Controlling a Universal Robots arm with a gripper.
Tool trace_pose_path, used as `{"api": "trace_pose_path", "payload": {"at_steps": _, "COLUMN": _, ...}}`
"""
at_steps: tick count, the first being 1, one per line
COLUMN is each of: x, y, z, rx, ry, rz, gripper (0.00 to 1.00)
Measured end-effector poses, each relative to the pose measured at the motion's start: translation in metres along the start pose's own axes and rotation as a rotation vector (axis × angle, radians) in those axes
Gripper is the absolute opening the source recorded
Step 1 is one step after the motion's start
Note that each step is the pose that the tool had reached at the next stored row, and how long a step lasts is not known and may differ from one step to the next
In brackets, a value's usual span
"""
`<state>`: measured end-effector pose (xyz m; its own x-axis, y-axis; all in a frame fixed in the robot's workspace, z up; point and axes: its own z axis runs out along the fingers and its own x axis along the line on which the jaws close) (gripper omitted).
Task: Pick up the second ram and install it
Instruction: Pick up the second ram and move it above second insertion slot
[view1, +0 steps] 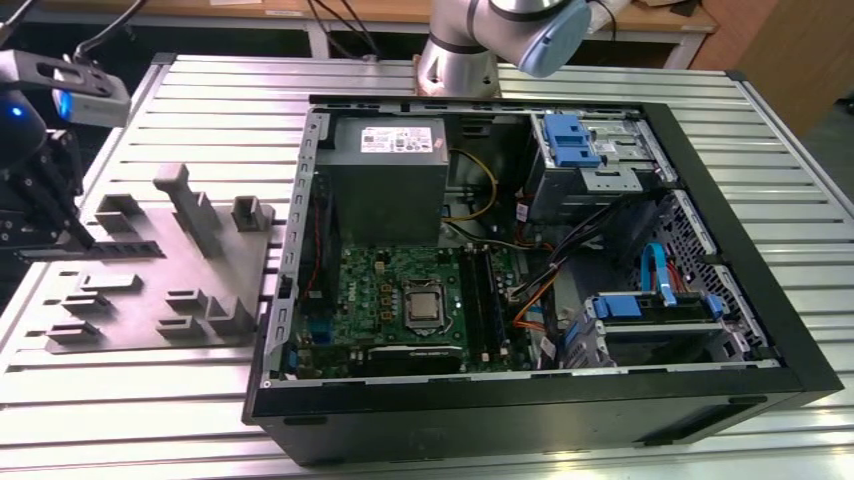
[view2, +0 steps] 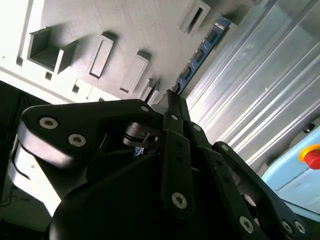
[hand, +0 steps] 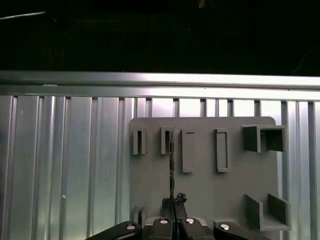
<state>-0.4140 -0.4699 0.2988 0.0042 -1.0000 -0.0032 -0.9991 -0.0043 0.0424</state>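
I have the memory stick (view2: 200, 52) pinched near its middle in the tool (view2: 172, 99), whose fingers are drawn almost together on it. The stick reaches out over the grey fixture plate (view1: 147, 280); I cannot tell whether it touches the plate. The plate lies on the ribbed metal counter (view1: 134, 400), just beside the open computer case (view1: 534, 400), on the exterior view's left.

Near end of the second ram (view2: 201, 51) just vanishes behind the gripper (view2: 172, 98) fingertips in the second wrist view. In the exterior view, the frame edge chops off the gripper's body.
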Motion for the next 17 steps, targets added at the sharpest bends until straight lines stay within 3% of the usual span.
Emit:
{"api": "trace_pose_path", "payload": {"at_steps": 5, "x": -0.0007, "y": 0.0006, "z": -0.0140, "rx": -0.0001, "ry": 0.0001, "rz": 0.000, "gripper": 0.11}}
{"api": "trace_pose_path", "payload": {"at_steps": 17, "x": -0.0021, "y": 0.0017, "z": -0.0395, "rx": 0.0001, "ry": 0.0000, "rz": 0.000, "gripper": 0.11}}
